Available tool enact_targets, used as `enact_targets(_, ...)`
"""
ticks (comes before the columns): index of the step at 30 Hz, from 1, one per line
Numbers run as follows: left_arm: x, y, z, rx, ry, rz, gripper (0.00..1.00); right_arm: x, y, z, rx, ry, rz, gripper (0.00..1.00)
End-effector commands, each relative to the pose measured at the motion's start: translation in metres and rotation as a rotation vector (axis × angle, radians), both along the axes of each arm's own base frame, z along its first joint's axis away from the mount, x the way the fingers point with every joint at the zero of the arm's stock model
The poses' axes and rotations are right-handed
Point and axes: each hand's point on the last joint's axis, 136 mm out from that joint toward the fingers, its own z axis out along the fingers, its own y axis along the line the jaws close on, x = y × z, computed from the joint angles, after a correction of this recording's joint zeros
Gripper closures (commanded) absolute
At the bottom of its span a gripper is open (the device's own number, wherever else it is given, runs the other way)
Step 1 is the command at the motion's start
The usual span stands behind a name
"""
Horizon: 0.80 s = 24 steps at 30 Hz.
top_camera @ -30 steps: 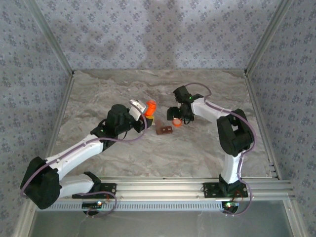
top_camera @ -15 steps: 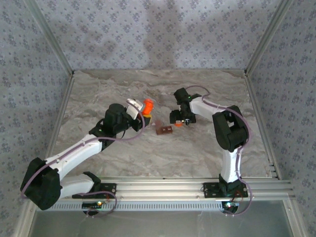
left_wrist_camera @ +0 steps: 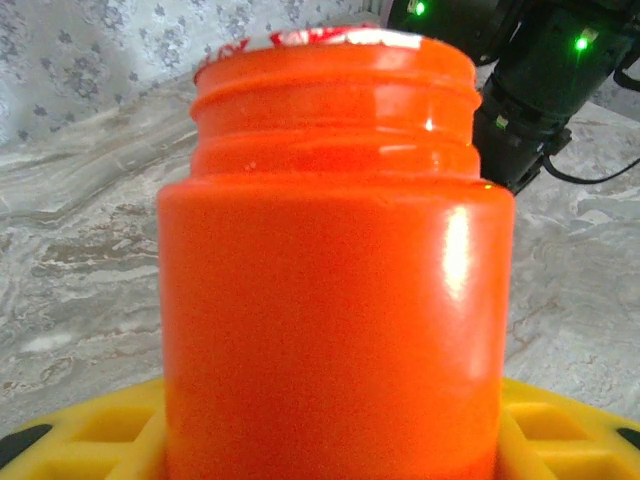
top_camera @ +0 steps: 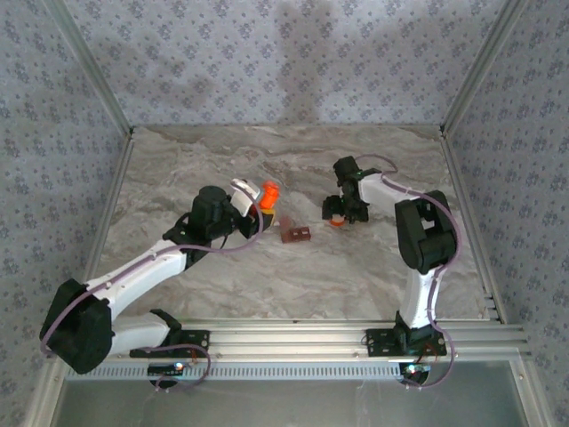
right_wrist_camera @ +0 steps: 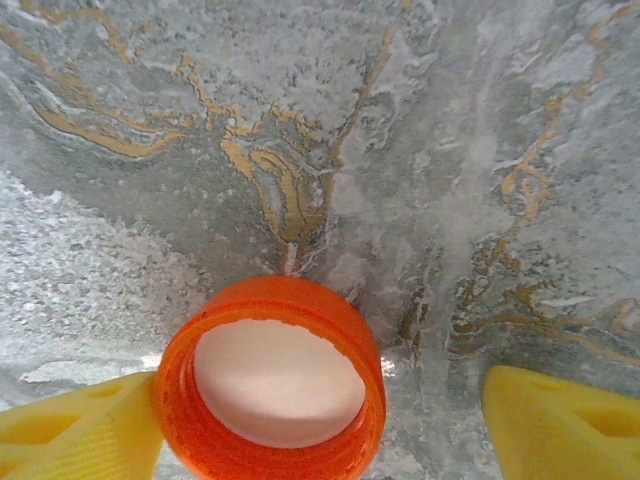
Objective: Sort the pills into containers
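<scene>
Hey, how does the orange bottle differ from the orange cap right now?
The orange bottle is tall, uncapped and clamped in the left gripper; the orange cap is shallow, showing its white liner, between the open fingers of the right gripper. Both are glossy orange.

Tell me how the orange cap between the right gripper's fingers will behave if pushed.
The orange cap lies flat, open side up, so it will probably slide on the smooth table rather than roll. It looks like thin, hollow plastic, likely light and fairly stiff. Its round rim may slip sideways from a finger.
</scene>
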Motion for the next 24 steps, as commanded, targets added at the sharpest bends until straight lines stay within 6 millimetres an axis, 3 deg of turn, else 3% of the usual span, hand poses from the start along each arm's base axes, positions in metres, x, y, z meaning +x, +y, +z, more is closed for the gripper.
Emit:
enact_targets(1,0.001,-0.01,0.023,-0.043,-0.005,-0.043,1.0,0.003,0.009,0.043,0.065,-0.09,0.033,0.17)
enact_targets(6,0.002,-0.006,0.014,-0.022,0.051,-0.008,1.0,-0.005,0.028,0.088,0.167,-0.168,0.062,0.17)
enact_targets(11,-0.001,0.002,0.01,0.002,0.066,0.038,1.0,-0.015,0.05,0.107,0.277,-0.21,0.091,0.17)
enact_targets(15,-0.004,0.006,0.008,0.011,0.045,0.07,1.0,-0.017,0.064,0.109,0.342,-0.229,0.088,0.17)
enact_targets(17,-0.006,0.008,0.006,0.012,0.04,0.081,1.0,-0.025,0.065,0.093,0.338,-0.2,0.088,0.17)
enact_targets(24,-0.023,0.002,-0.007,0.048,0.001,-0.014,1.0,-0.033,0.076,0.073,0.38,-0.178,0.082,0.18)
